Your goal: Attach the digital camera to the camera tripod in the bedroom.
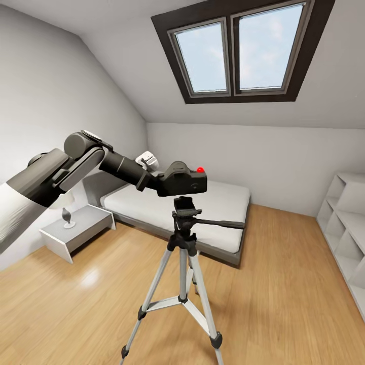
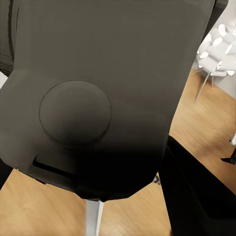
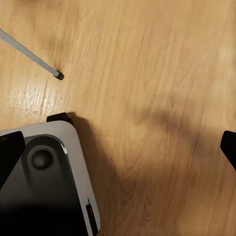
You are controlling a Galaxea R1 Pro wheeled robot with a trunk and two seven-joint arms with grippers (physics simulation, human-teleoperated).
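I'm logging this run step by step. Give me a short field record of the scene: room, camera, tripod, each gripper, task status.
room: bedroom with skylight, low bed, nightstand, wood floor
camera: black camera with a red button, held just above the tripod head
tripod: tripod upright on the floor in front of the bed, handle pointing to the right of the head view
left gripper: left gripper gripping the camera
right gripper: right gripper open, over bare floor
status: camera not clearly seated yet

The digital camera (image 1: 181, 182) sits just above the camera tripod (image 1: 183, 263), with the bed (image 1: 223, 213) behind.
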